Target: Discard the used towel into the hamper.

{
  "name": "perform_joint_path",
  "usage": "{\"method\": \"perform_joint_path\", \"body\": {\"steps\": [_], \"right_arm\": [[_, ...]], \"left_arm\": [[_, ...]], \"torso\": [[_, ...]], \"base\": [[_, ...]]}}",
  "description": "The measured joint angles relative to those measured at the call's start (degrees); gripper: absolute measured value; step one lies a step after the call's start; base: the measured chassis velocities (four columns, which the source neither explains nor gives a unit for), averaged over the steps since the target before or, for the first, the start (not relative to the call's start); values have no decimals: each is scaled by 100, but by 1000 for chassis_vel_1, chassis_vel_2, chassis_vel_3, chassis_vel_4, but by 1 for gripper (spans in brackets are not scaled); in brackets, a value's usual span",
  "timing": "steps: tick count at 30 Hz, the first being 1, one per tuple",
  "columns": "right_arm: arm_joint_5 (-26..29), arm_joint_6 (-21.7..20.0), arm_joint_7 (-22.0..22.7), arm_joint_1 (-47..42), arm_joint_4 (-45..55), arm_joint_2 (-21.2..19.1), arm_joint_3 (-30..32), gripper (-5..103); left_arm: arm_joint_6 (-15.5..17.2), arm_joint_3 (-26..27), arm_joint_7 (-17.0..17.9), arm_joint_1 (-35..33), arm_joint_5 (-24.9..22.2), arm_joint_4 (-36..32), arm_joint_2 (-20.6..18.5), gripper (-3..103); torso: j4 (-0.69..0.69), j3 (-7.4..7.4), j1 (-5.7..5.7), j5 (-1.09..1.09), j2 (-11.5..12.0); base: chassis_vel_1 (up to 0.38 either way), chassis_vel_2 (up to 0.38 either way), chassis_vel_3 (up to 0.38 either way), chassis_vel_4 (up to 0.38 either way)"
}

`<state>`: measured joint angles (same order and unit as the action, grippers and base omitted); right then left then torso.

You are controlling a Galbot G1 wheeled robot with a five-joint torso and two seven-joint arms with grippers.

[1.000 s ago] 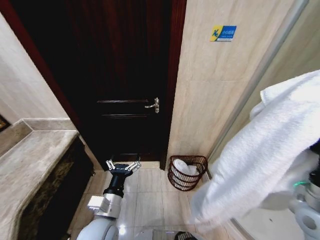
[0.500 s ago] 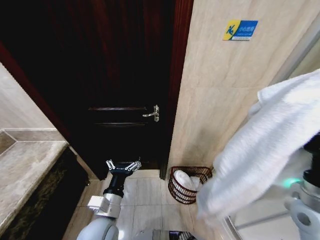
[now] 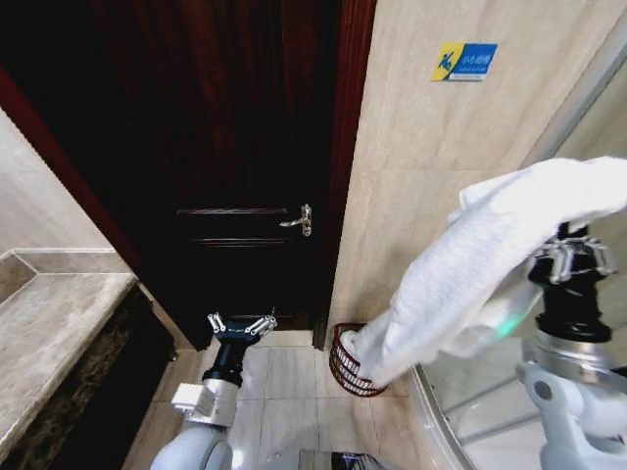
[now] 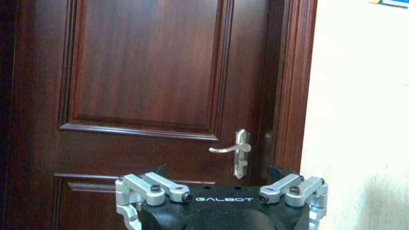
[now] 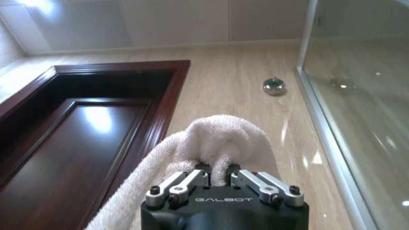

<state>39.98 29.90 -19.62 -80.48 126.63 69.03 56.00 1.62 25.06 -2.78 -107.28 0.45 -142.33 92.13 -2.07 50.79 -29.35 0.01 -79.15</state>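
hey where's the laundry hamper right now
In the head view the hamper sits on the floor on the robot's right, against the tiled wall just past the dark door frame, with the towel hanging over it from the right end effector.

Right tool (image 5: 217, 176) raised high (fingers pinched together); left tool (image 3: 240, 325) low, fingers spread.

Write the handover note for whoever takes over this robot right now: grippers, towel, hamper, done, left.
Right gripper: shut on the white towel, held high by the glass shower screen.
Left gripper: open, empty, low, facing the dark wooden door.
Wicker hamper: on the floor by the tiled wall; the towel's hanging end covers most of it.
Done: towel gripped.
Left: release it into the hamper.
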Motion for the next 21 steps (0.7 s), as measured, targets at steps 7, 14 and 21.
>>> {"method": "perform_joint_path", "body": {"steps": [7, 14, 21], "right_arm": [[24, 17, -22, 169, -263, -49, -100, 14], [87, 62, -88, 398, -591, -123, -188, 14], [189, 127, -197, 516, -839, -178, -275, 14]], "left_arm": [[0, 1, 0, 0, 0, 0, 0, 100], [0, 0, 0, 0, 0, 0, 0, 100], [0, 0, 0, 0, 0, 0, 0, 100]], "torso": [[1, -1, 2, -1, 0], [0, 0, 2, 0, 0], [1, -1, 2, -1, 0]], "base": [[0, 0, 0, 0], [0, 0, 0, 0], [0, 0, 0, 0]]}}
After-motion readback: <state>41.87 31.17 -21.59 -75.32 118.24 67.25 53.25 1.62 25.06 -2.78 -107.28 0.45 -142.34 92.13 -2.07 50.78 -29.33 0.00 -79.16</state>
